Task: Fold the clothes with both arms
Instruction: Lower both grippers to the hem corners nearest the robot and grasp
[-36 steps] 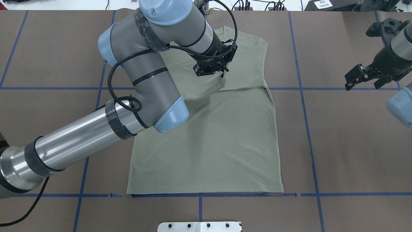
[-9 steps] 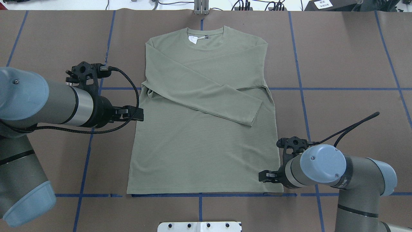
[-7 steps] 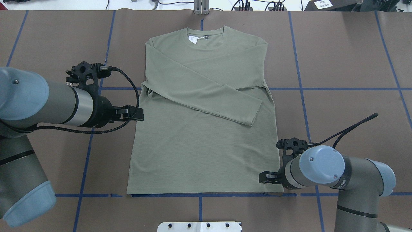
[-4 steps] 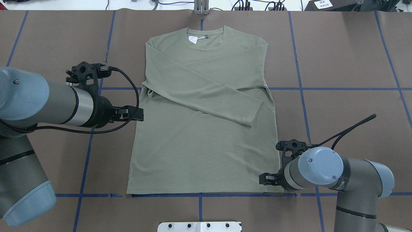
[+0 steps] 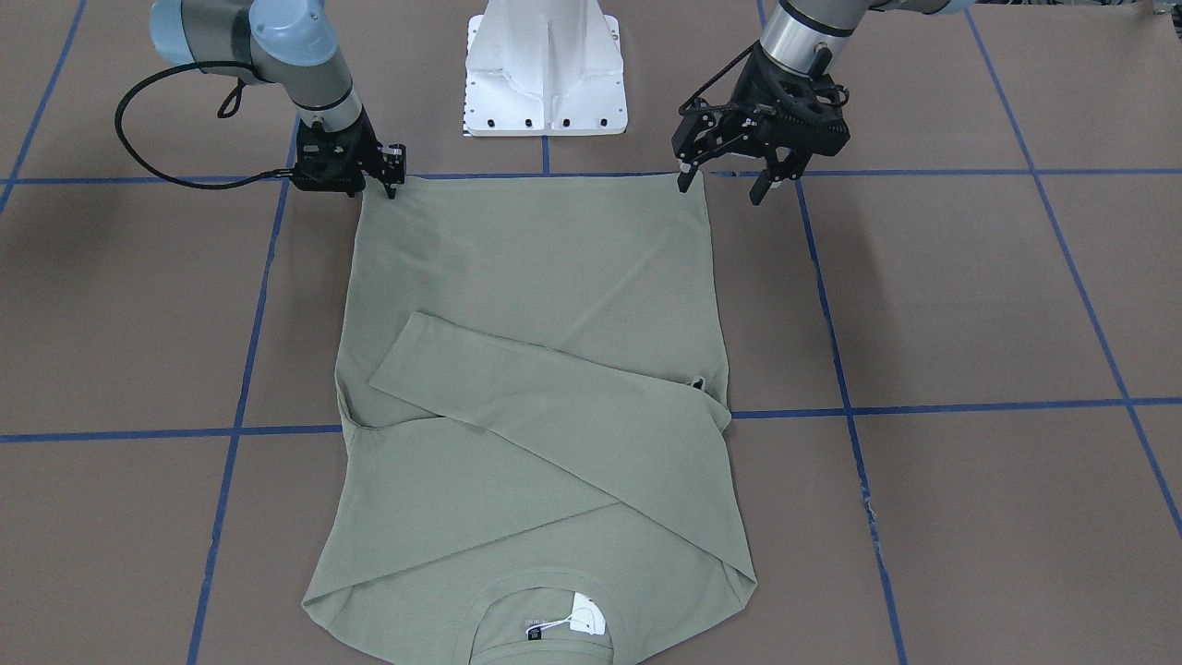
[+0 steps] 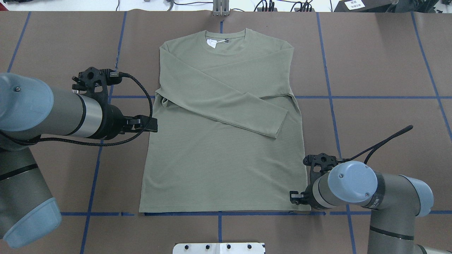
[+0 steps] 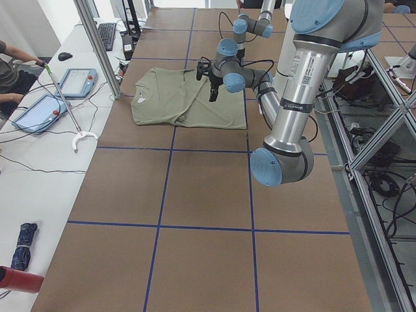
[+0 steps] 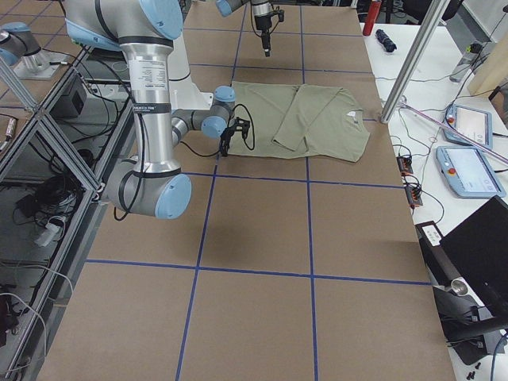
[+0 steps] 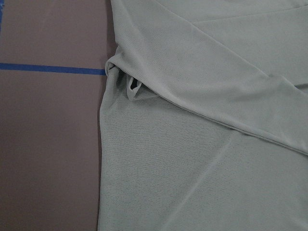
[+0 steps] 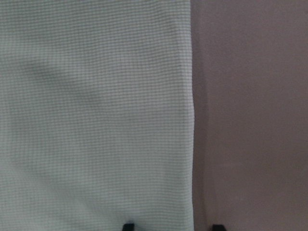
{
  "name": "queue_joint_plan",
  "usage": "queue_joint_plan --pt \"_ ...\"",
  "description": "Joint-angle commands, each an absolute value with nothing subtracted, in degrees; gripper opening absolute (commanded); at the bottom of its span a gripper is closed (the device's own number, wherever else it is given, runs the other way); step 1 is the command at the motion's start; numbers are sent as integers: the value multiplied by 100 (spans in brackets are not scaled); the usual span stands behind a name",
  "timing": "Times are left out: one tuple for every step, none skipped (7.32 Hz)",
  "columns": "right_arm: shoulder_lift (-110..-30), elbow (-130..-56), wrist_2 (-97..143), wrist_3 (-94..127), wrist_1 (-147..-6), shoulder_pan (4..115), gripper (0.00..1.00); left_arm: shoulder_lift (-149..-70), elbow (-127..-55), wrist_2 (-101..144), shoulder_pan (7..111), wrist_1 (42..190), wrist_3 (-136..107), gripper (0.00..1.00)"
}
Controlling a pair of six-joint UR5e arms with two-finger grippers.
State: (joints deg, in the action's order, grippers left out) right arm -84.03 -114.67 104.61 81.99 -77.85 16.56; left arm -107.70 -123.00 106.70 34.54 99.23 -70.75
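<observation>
Right tool (image 6: 296, 198): black, two-finger, spread; set low at the hem corner on the robot's right, the cloth's side edge between its fingers, not yet pinching.
Left tool (image 5: 720, 187): black, spread, raised beside the opposite side edge, holding nothing.
Sage-green long-sleeved knit shirt (image 6: 226, 165): flat on the brown paper-covered table (image 6: 388, 63), collar away from the robot, sleeves crossed over the chest.
Handling, as I judge it: light, limp, stretchy. Pinch both layers at the two hem corners and lift evenly, or the middle sags.
</observation>
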Motion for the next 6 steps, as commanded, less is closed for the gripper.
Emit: queue_joint_plan --pt "-8402 -11496 10450 8200 -7778 1652 0 -10767 -12296 10670 3454 9923 -7075 100" --pt "-8402 -11540 10433 8209 -7778 1661 0 -10775 -12296 10670 3454 9923 -7075 100" --pt "-8402 -11636 10441 8218 -7778 1670 0 -10749 -12305 10670 3454 9923 -7075 100" --pt "-8411 -11785 10441 8226 -7787 1679 0 -10679 -12218 10653 3445 9932 -7110 100" --pt "-8402 -11873 10459 8227 -7787 1687 0 -10278 -12095 10661 3402 10010 -7180 100" --pt "-8368 -11909 10450 8235 -7787 1687 0 -10083 -12059 10652 3306 10019 -7363 100"
